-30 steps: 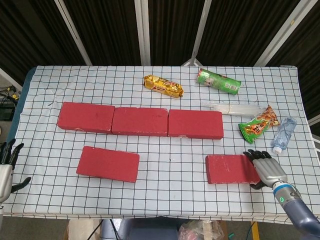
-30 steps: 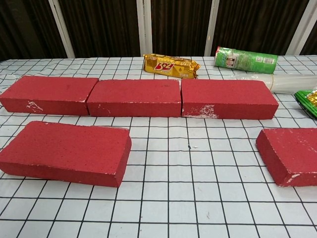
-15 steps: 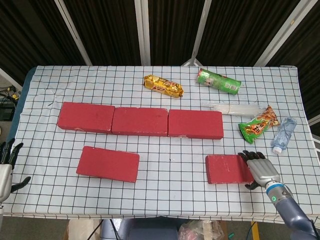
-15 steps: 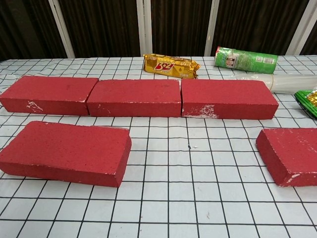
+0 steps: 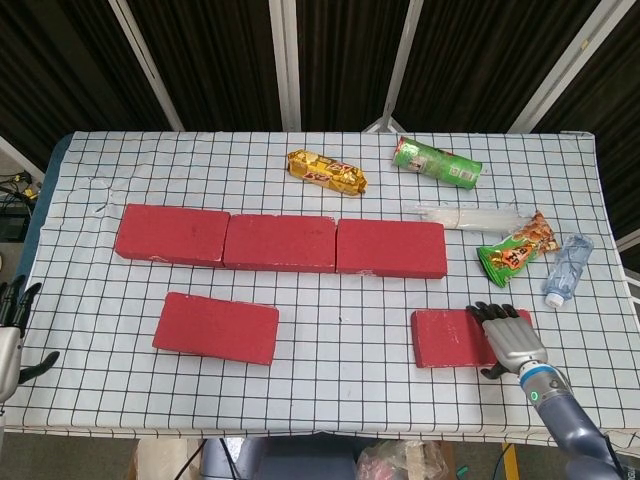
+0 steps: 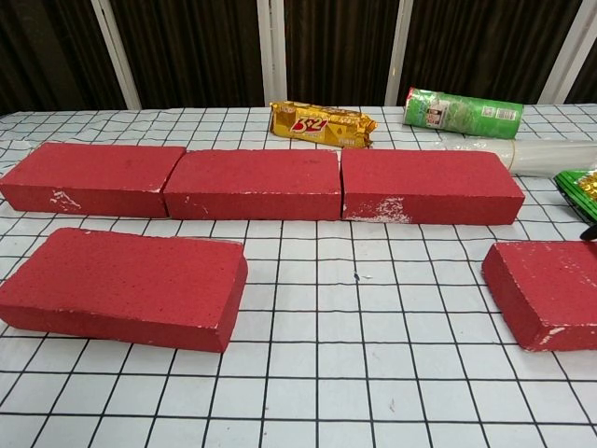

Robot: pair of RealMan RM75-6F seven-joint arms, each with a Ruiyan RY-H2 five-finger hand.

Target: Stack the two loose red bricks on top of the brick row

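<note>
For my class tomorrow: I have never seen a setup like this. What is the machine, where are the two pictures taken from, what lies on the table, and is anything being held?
This is a two-armed robot with humanlike hands, steered by a person. One picture looks down from its head, the other looks out low from its chest. On the checked tablecloth three red bricks form the brick row. Two loose bricks lie nearer the robot: the left loose brick and the right loose brick. Behind and beside the row are a yellow snack pack, a green can, a green snack bag and a small bottle. The right hand lies over the end of the right loose brick, but no grasp is visible. The left hand waits open at the table's edge, holding nothing.
</note>
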